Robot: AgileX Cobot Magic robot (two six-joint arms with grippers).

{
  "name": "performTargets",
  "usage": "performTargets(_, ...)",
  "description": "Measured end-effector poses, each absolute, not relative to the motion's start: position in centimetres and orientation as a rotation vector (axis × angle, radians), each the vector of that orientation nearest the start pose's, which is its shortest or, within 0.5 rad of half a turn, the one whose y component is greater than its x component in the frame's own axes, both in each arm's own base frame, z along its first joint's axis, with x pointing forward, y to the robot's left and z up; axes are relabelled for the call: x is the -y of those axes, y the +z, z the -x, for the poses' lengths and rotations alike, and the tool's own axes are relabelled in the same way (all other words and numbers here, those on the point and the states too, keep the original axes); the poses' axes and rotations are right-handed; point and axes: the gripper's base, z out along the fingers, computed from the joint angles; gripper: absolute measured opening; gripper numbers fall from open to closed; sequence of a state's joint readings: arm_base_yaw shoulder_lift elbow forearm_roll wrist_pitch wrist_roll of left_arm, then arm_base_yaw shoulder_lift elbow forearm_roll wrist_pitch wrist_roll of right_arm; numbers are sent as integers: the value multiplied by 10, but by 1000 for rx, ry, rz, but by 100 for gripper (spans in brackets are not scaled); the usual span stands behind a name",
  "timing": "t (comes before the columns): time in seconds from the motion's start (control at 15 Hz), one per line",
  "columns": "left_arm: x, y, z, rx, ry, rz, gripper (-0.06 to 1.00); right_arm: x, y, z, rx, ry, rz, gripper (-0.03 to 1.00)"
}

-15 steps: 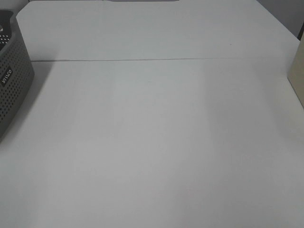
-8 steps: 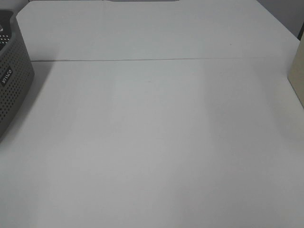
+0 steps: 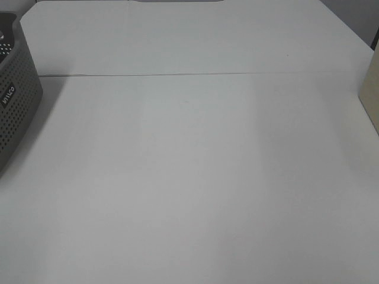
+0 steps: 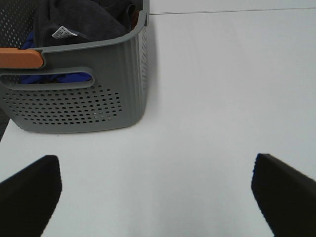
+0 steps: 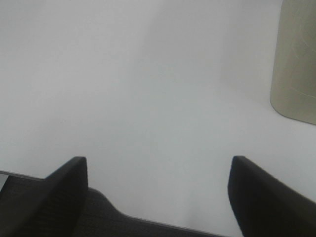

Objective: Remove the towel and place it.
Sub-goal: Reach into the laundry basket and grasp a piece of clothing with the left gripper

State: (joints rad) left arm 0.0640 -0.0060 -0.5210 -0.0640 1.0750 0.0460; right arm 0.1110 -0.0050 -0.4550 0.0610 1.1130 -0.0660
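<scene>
Left hand (image 4: 157,195): fingers spread wide, empty, over bare tabletop (image 3: 207,177). Right hand (image 5: 163,197): likewise spread, holding nothing. We see no change in the high view over the last second, so we judge the reach not begun. Towel (image 4: 89,19) lies bunched in the grey basket (image 4: 98,98), ahead of the left hand and apart from it. Tabletop is white and plain; a beige container (image 5: 296,59) stands ahead of the right hand.

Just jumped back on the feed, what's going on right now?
Nothing is being handled yet. The dark towel sits bunched inside the grey perforated basket at the left edge of the white table, above something blue. The left gripper is open and faces the basket without touching it. The right gripper is open and empty over bare table, near a beige container.
</scene>
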Motion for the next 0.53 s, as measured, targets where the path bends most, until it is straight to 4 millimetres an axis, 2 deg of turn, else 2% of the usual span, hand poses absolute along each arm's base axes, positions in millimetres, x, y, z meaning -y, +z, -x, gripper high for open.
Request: performTargets(0.53, 6, 282, 9, -2030, -7, 14, 99, -5, 261, 4, -2128, 101, 192, 76)
